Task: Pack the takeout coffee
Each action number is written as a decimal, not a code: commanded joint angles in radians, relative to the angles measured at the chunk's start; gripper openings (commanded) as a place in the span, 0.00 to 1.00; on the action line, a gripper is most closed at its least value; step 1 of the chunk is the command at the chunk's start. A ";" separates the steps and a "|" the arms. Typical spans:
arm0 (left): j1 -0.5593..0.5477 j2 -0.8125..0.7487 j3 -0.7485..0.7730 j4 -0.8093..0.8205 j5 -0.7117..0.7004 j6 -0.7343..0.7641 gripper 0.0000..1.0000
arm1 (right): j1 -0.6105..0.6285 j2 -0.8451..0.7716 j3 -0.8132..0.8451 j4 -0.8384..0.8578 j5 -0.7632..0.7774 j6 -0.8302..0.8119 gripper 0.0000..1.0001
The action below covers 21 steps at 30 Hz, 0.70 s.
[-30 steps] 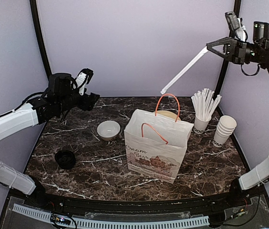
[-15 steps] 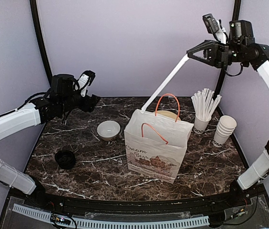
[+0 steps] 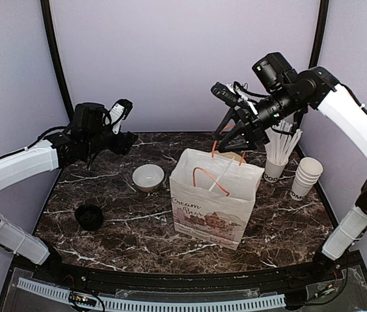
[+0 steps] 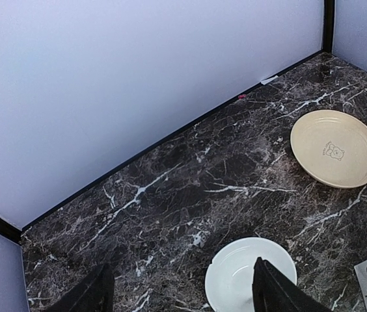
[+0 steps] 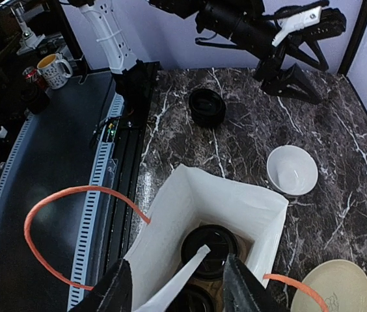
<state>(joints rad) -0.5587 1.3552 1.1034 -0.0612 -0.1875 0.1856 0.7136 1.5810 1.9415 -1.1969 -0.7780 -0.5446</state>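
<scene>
The takeout coffee stands inside the white paper bag (image 3: pixel 213 208) with orange handles; only two black lids (image 5: pixel 211 250) (image 5: pixel 193 302) show, in the right wrist view. My right gripper (image 3: pixel 235 136) (image 5: pixel 177 292) hangs just above the bag's mouth, jaws spread wide, open. A long white wrapped stick (image 5: pixel 187 276) (image 3: pixel 220 175) slants between the fingers with its tip down in the bag over a lid. My left gripper (image 3: pixel 122 130) (image 4: pixel 182 296) is open at the back left, above a white bowl (image 4: pixel 235 279), holding nothing.
A white bowl (image 3: pixel 148 175) and a black dish (image 3: pixel 89 216) sit left of the bag. A beige plate (image 4: pixel 335 147) lies behind it. A cup of white sticks (image 3: pixel 276 153) and stacked lidless cups (image 3: pixel 306 175) stand at the right.
My right arm swung down and left from high at the back right, carrying the white stick to the bag's mouth. Its jaws have opened. The left arm barely moved.
</scene>
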 commanded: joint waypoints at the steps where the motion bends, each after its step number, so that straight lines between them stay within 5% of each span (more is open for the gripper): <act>1: 0.005 -0.002 0.010 -0.008 -0.003 0.017 0.75 | -0.061 0.000 0.132 -0.075 0.044 -0.071 0.57; 5: 0.005 -0.007 0.012 -0.011 0.003 0.016 0.75 | -0.234 -0.042 0.133 -0.019 -0.005 -0.043 0.59; 16: 0.005 -0.020 0.019 -0.023 0.031 0.009 0.75 | -0.595 -0.101 -0.196 0.232 0.337 0.201 0.43; 21: 0.005 -0.028 0.019 -0.023 0.042 0.005 0.75 | -0.649 -0.139 -0.376 0.376 0.595 0.239 0.54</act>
<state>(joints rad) -0.5591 1.3575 1.1042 -0.0624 -0.1673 0.1913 0.0864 1.4769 1.6588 -0.9604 -0.4137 -0.3607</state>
